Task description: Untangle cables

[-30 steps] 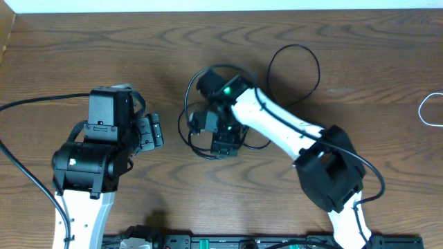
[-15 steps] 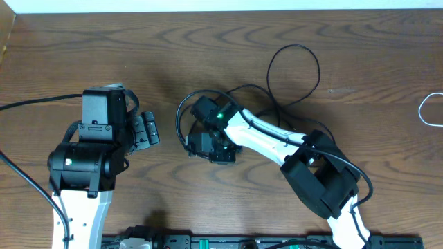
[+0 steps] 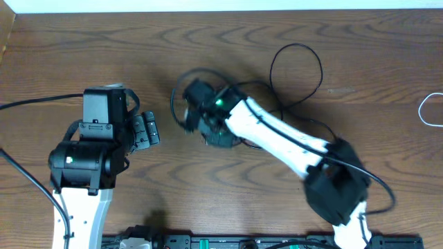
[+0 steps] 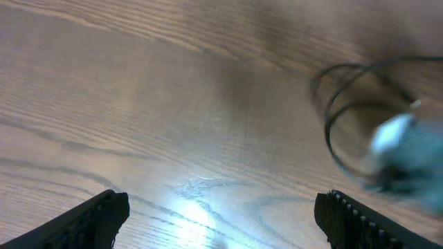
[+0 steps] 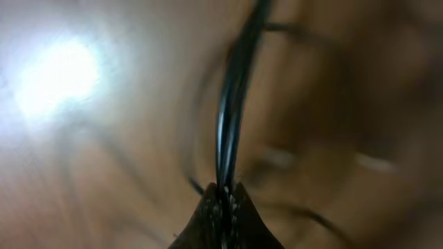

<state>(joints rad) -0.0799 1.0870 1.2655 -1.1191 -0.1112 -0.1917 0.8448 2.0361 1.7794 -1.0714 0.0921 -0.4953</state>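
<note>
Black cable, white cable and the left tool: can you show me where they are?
black cable [image 5: 232, 104]: right wrist view, the shiny middle stretch.
whitish cable [image 3: 421, 109]: overhead view, left bend of its loop, at the picture's right edge.
left tool [image 3: 154, 129]: overhead view, the gap between its open fingertips.

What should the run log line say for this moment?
stage: untangling | right fingers: shut on black cable | left fingers: open, empty, over table | white cable: apart, far right
</note>
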